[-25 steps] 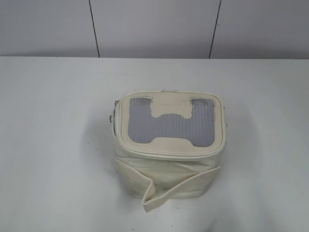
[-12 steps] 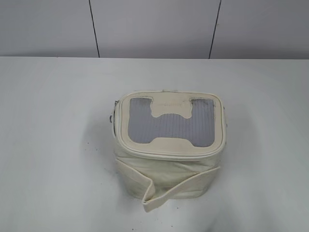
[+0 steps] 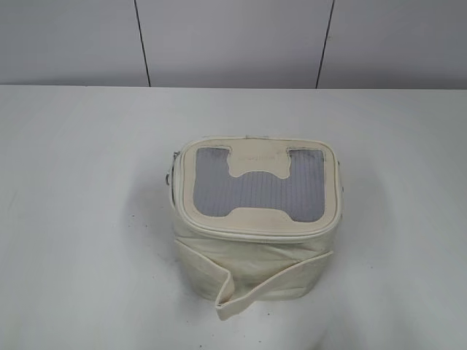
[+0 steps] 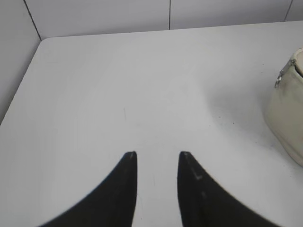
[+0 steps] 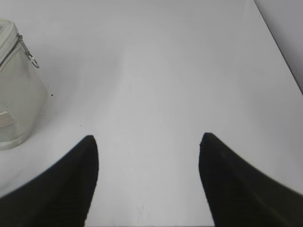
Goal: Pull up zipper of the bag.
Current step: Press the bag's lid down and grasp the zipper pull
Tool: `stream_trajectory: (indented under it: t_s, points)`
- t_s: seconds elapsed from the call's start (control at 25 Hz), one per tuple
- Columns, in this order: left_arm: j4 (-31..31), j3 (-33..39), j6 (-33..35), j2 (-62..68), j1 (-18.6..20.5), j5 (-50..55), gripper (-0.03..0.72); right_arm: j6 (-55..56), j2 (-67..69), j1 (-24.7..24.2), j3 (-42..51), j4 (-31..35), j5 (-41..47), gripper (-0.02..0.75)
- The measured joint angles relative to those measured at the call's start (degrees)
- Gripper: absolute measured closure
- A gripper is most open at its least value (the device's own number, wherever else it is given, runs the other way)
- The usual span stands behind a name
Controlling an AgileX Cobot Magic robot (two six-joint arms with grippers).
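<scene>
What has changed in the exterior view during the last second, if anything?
Nothing visibly changed. The bag stands in the same place on the table, its lid and strap lie as before, and neither tool has entered the exterior view.

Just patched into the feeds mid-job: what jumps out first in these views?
The cream bag stands alone mid-table in the exterior view, its grey mesh window with an H-shaped patch facing up and a loose strap curling off its front. A silver ring pull hangs at the lid rim in the right wrist view. Both the left gripper and the right gripper are over bare table, jaws apart, off to either side of the bag.
</scene>
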Motion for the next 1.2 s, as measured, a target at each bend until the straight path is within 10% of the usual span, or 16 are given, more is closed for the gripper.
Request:
stream_trajectory:
  t_s: [1.2]
  points:
    - [-5.35, -1.94, 0.00, 15.76, -4.65, -9.04, 0.449, -0.19, 11.98, 0.00, -1.39, 1.98, -8.54, 0.216]
